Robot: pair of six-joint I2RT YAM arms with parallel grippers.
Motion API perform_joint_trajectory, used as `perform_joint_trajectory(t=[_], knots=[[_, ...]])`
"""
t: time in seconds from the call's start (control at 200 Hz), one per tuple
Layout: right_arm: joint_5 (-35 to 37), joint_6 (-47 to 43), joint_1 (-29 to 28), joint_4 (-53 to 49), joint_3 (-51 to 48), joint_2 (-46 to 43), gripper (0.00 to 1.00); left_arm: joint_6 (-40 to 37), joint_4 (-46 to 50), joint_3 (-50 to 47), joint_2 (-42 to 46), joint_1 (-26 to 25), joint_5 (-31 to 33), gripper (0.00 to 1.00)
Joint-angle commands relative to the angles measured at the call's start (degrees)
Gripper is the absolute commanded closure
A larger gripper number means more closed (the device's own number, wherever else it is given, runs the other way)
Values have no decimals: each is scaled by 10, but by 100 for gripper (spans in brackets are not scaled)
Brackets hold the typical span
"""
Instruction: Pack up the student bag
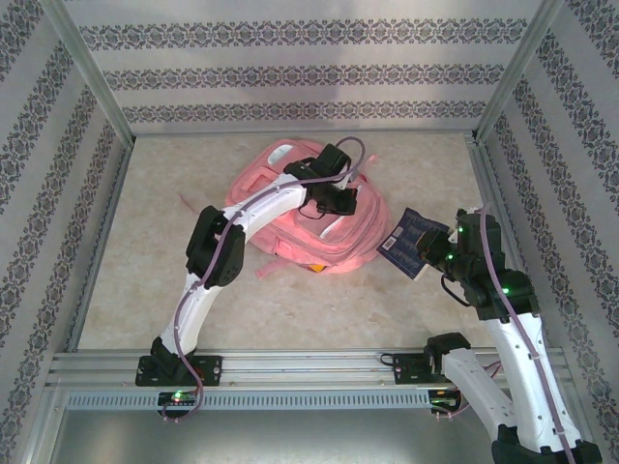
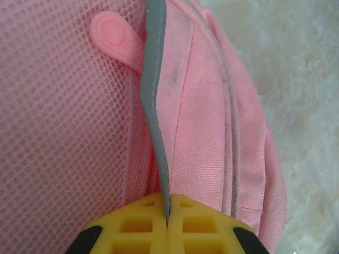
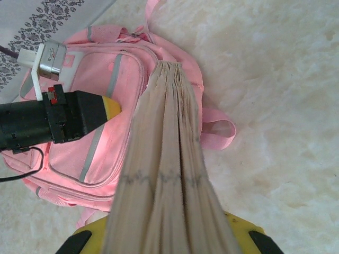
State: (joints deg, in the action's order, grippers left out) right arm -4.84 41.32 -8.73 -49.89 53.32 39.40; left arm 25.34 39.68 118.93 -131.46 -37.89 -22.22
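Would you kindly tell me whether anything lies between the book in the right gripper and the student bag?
Nothing visible does: only bare table separates the book from the student bag. The left gripper is shut on the bag's grey strip, not between them.

A pale marbled table (image 1: 290, 309) lies between patterned wallpaper walls (image 1: 290, 72) and aluminium frame rails (image 1: 290, 362).

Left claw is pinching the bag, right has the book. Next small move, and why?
Probably lift the left claw a little to pull the student bag open: it is shut on the bag's grey strip, while the right claw holds the book beside the bag.
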Motion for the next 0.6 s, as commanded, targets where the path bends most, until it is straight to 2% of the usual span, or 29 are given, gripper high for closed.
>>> perform_joint_trajectory(t=[0.0, 0.22, 0.315, 0.375, 0.465, 0.595], knots=[[21, -24, 5, 20, 15, -5, 100, -21, 41, 42, 39, -4, 41, 100], [56, -22, 5, 23, 25, 12, 100, -17, 71, 74, 118, 11, 43, 100], [48, -2, 7, 59, 10, 25, 100, -20, 101, 93, 129, 16, 29, 100], [11, 20, 11, 117, -14, 35, 100, -24, 111, 92, 137, 17, 19, 100], [-86, 74, 24, 246, -64, 55, 100, -27, 113, 72, 155, 21, 16, 100], [-174, 184, 31, 483, -146, 82, 100, -21, 97, 32, 178, 31, -3, 100]])
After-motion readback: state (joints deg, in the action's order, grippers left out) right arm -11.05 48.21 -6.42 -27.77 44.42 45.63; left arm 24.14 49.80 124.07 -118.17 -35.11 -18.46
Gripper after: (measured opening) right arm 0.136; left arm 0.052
